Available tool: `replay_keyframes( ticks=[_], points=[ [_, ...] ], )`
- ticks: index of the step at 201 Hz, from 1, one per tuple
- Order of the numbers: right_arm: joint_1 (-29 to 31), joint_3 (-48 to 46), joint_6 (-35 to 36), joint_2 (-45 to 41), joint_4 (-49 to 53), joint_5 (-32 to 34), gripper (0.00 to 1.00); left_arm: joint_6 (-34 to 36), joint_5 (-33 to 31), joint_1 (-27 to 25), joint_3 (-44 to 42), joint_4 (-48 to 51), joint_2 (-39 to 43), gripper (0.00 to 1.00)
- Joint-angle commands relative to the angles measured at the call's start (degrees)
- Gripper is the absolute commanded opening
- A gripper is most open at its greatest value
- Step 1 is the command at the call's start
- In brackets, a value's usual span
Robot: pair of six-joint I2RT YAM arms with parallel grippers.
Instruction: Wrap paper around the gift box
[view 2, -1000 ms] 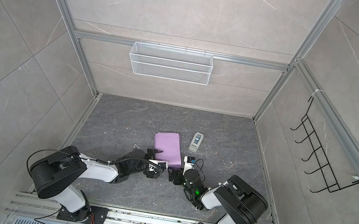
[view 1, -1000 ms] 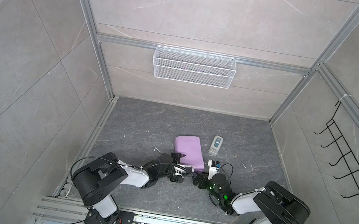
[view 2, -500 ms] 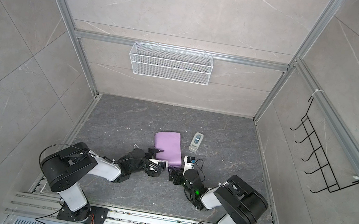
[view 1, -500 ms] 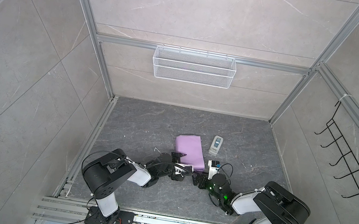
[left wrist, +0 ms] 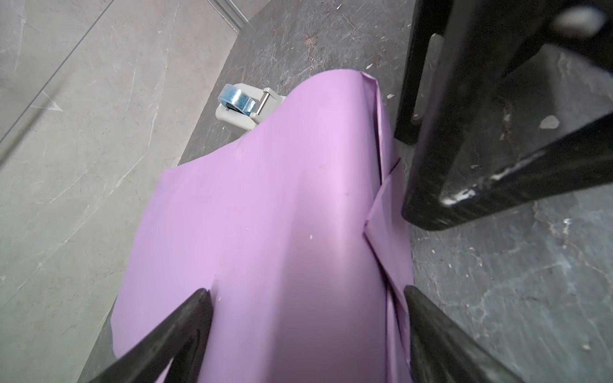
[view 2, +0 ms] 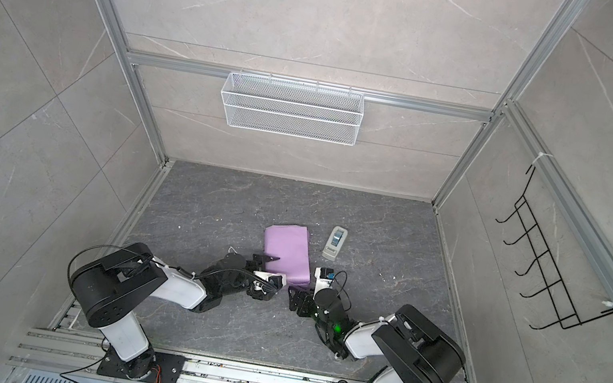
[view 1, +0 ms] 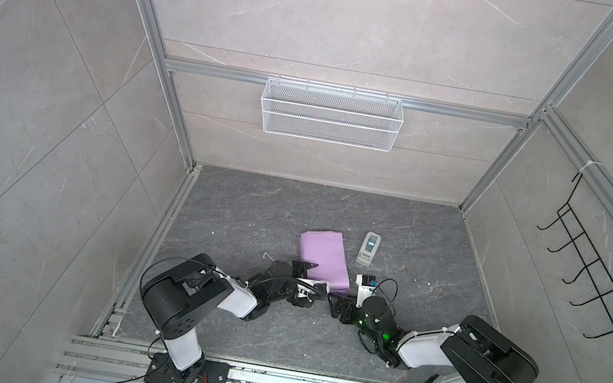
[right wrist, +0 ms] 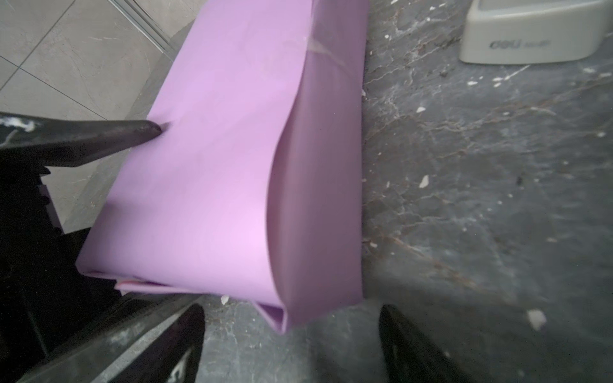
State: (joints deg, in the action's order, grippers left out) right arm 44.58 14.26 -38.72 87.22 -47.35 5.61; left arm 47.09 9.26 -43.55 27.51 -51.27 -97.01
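Item: thin lilac-purple paper sheet [view 1: 323, 256], folded round the hidden gift box, centre frame on grey worktop [view 1: 252, 200]. The left gripper [left wrist: 305, 290] fingers sit wide astride it; the right gripper [right wrist: 292, 308] fingers are wide around its near end. Likely risk: end flaps spring loose, or a squeeze crumples the paper.

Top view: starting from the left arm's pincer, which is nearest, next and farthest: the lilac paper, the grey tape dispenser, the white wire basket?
1. The paper, a lilac parcel, right at the left pincer.
2. The tape dispenser, just beyond the paper, to its right.
3. The wire basket, high on the back wall.
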Motion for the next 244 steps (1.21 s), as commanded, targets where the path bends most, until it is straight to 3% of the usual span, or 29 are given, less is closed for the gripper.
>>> replay_keyframes(
  ticks=[1, 32, 98, 109, 171, 244],
  points=[
    [0.17, 0.04, 2.06, -3.62, 7.78, 1.26, 0.85, -0.68, 0.67, 0.82, -0.64, -0.41, -1.19, 0.88],
    [0.07, 0.77, 3.69, -6.03, 12.38, 1.04, 0.86, -0.68, 0.68, 0.84, -0.64, -0.51, -1.53, 0.88],
    [0.07, 4.81, 0.88, -0.38, 9.79, -0.86, 0.92, -0.94, 0.76, 0.88, -0.71, -0.35, -1.3, 0.87],
    [0.07, 5.53, 0.18, 0.51, 9.53, -1.42, 0.99, -0.95, 0.76, 0.87, -0.72, -0.34, -1.18, 0.87],
    [0.03, 4.81, -4.27, 1.3, 4.73, -2.1, 0.99, -0.96, 0.81, 0.91, -0.66, -0.33, -1.17, 0.87],
    [0.07, 4.22, -6.94, -3.97, 8.82, -0.95, 1.0, -1.21, 0.81, 0.89, -0.55, -0.24, -1.32, 0.87]
  ],
)
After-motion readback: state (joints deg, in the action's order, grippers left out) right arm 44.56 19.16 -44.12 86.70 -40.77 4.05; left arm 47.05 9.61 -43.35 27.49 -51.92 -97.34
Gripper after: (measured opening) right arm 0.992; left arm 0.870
